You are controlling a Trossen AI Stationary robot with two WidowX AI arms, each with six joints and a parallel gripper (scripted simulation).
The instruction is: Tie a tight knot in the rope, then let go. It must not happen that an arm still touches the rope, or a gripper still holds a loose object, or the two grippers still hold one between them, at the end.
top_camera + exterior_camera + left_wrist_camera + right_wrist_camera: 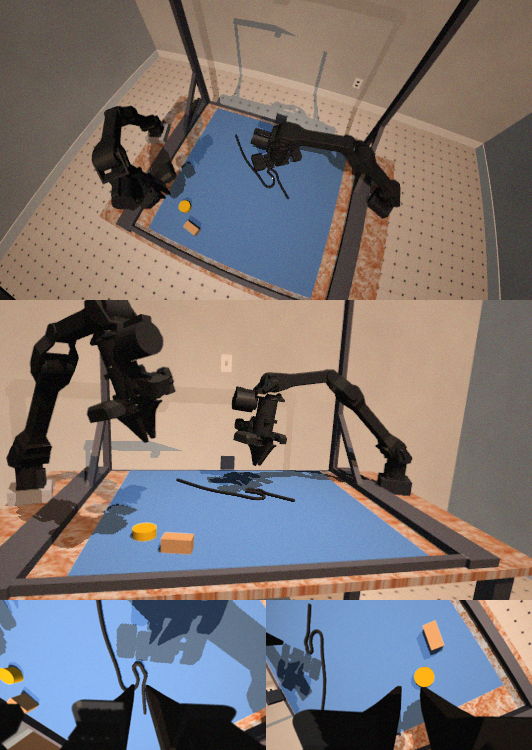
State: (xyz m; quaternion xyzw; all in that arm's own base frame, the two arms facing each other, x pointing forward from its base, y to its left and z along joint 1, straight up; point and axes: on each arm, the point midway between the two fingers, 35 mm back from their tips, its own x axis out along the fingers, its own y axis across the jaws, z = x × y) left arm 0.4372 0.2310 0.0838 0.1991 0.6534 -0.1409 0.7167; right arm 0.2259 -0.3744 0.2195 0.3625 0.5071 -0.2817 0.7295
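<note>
Blue mat (pixel 280 245) (pixel 300 530) (pixel 60 643) (pixel 366 660): unknotted black rope (pixel 244 154) (pixel 196 486) (pixel 109 644) (pixel 324 673) nr wall edge, long axis slanting twd near corner, L arm's side. Our L gripper (pixel 270 166) (pixel 258 462) (pixel 140 686) & R gripper (pixel 167 192) (pixel 151 439) (pixel 411 688): tips slightly apart, nothing held.

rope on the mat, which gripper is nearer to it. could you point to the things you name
The left gripper (pixel 270 166) (pixel 257 463) (pixel 140 687): it hovers above the rope (pixel 248 160) (pixel 220 491) (pixel 108 647) (pixel 324 673), near its bend. The right gripper (pixel 167 194) (pixel 151 439) (pixel 410 690) is off to the side, by the yellow disc (pixel 184 206) (pixel 144 532) (pixel 11 676) (pixel 424 677).

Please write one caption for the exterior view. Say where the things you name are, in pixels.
The left gripper (pixel 257 464) hovers above the unknotted black rope (pixel 220 491) on a blue mat (pixel 300 535).
</note>
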